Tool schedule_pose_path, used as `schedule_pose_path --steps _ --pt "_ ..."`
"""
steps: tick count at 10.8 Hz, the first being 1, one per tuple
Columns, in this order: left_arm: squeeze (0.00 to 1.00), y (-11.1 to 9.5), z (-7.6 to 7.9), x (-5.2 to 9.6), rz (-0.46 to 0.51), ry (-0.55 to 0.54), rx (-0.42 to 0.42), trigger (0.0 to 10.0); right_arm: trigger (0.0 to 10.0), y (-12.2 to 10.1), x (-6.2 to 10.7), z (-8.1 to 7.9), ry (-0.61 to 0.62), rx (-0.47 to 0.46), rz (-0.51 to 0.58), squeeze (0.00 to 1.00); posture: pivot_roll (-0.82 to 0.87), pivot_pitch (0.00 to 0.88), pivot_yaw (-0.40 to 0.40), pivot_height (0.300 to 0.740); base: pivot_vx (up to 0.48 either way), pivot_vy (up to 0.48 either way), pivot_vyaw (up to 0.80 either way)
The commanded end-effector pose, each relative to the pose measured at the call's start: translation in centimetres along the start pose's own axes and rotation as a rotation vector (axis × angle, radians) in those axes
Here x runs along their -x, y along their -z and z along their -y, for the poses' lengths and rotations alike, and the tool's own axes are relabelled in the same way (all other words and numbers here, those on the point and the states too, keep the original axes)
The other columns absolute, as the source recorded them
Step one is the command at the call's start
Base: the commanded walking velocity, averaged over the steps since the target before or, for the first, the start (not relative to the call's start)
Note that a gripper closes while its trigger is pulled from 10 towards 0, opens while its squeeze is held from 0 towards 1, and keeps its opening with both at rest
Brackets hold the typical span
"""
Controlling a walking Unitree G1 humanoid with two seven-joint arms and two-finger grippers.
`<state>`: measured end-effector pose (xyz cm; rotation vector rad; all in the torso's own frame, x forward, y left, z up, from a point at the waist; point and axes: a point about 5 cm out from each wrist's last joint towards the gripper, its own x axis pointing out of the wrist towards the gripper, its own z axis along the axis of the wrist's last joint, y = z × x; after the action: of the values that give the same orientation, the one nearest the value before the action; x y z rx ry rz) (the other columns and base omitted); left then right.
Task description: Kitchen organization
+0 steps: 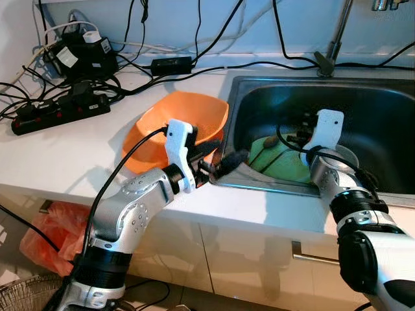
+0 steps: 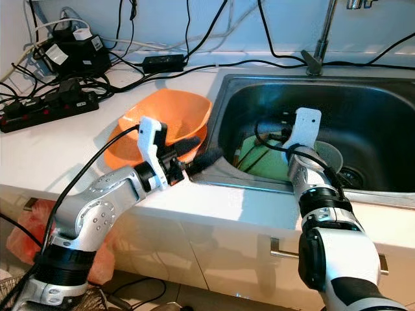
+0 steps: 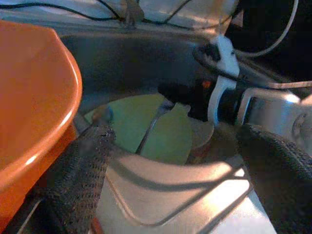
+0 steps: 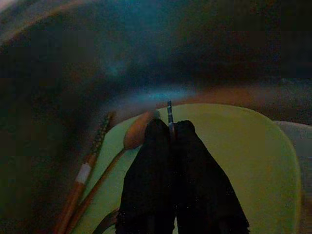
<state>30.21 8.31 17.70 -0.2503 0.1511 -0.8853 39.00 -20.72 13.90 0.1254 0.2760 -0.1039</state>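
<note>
- White kitchen surface (image 1: 65,162) fills my head view, with an orange bowl (image 1: 175,126) tilted at the sink (image 1: 363,97) edge. My left tool (image 1: 224,162) hovers at that edge beside the bowl, probably waiting its turn.
- Left wrist view: its fingers (image 3: 80,180) stand wide apart, gripping nothing; the green plate (image 3: 161,131) lies down in the basin.
- Right wrist view: my right tool (image 4: 170,127) is pinched closed on a thin utensil handle (image 4: 169,109) above the plate, I judge to lift it out; a wooden spoon (image 4: 131,141) and chopsticks (image 4: 87,165) lie alongside.
</note>
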Motion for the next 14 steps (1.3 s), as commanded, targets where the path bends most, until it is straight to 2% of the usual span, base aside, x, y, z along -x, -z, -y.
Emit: schedule_pose_path --steps 1,2,6,9,11,13,14 --pt "1.00 -0.3 0.2 0.3 -0.003 0.009 -0.035 10.0 10.0 -1.2 -0.2 -0.4 -0.007 0.008 0.028 0.74 0.09 0.037 0.115 0.740 0.000 0.000 0.00" --pt "1.00 -0.3 0.2 0.3 -0.004 0.010 -0.046 10.0 10.0 -1.0 -0.2 -0.3 -0.002 0.018 0.022 1.00 0.09 0.035 0.117 0.740 0.000 0.000 0.00" --pt "1.00 -0.3 0.0 0.3 -0.013 -0.005 -0.077 10.0 10.0 -1.0 -0.2 -0.2 0.016 0.011 0.010 1.00 0.09 0.034 0.119 0.740 0.000 0.000 0.00" --pt "1.00 -0.7 -1.1 1.5 -0.017 -0.094 -0.126 10.0 10.0 -2.1 -0.2 -0.5 0.032 -0.014 0.052 1.00 0.09 0.037 0.116 0.740 0.000 0.000 0.00" --pt "1.00 -1.5 -1.0 1.8 -0.010 -0.107 -0.200 10.0 10.0 -3.3 -0.2 -1.2 0.015 0.013 0.114 1.00 0.10 0.035 0.113 0.740 0.000 0.000 0.00" --pt "1.00 -3.4 -1.2 1.7 0.045 -0.126 -0.253 10.0 10.0 -4.7 0.1 -3.0 -0.089 -0.001 0.172 1.00 0.10 0.030 0.113 0.740 0.000 0.000 0.00" --pt "1.00 -3.7 -1.3 1.7 0.052 -0.131 -0.267 10.0 10.0 -4.7 0.1 -3.3 -0.110 -0.010 0.180 1.00 0.09 0.029 0.113 0.740 0.000 0.000 0.00"
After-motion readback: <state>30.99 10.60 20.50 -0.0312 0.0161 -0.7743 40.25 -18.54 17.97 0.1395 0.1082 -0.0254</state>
